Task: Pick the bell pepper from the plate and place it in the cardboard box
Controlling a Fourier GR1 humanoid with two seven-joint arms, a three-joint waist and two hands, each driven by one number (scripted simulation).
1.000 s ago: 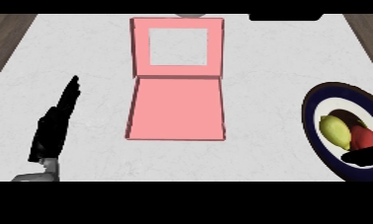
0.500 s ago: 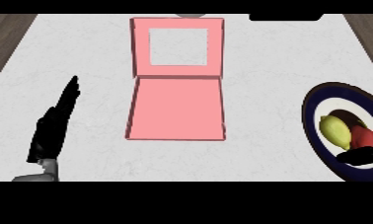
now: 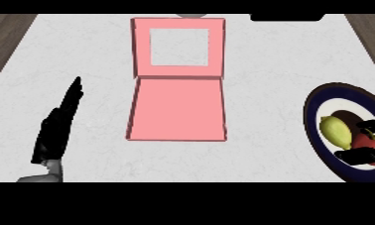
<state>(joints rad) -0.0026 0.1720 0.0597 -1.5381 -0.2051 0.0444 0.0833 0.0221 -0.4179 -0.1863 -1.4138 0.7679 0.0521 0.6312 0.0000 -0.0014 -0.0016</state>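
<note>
— Bell pepper [image 3: 338,131] first: where does it sit?

— On the dark-rimmed plate [image 3: 313,116] at the desk's [image 3: 88,55] right edge, partly cut off by the view. Its yellow-green body runs lengthwise roughly away from the robot, tilted a little, with something red just beside it on the right.

— And which robot hand is nearer?

— The right robot hand [image 3: 359,155], plainly. Only dark fingers show, reaching in from the right edge over the plate, one touching or just beside the pepper's near end and another higher up by the red thing. Whether they are curled round the pepper or merely beside it cannot be told from here.

— The left one?

— The left robot hand [image 3: 57,125] stands at the lower left, fingers straight and pressed together, pointing away from the robot. It rests, well apart from the plate.

— So where does the pepper have to go?

— Leftward. The pink cardboard box [image 3: 177,110] lies open in the middle of the desk, between the two hands, its lid [image 3: 179,45] with a square window folded back on the far side. The carry would likely be a sweep left from the plate into the tray.
</note>
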